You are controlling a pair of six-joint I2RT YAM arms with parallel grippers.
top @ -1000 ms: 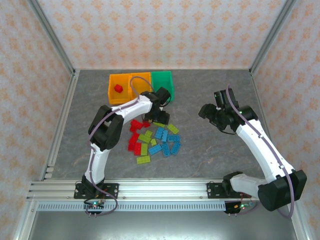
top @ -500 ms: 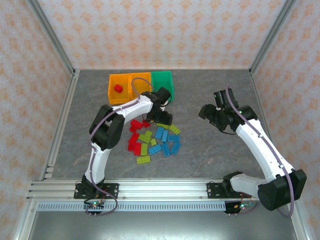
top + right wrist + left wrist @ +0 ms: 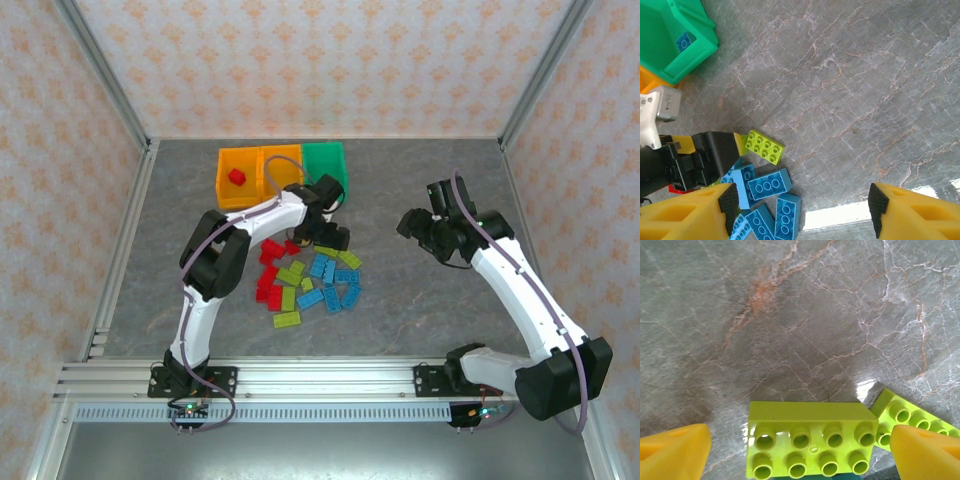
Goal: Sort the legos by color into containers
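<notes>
Lime lego (image 3: 807, 440) now lies between the left tool's (image 3: 800, 452) wider-spread jaws

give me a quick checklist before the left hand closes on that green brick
1. left hand open: ok
2. green brick between its fingers: ok
3. second green brick clear of the closing finger: not ok, it lies right beside it
4. right hand away from the pile: ok
5. bin to use: green bin holds a blue brick, left orange bin a red brick, so the middle orange bin probably fits: ok
</notes>
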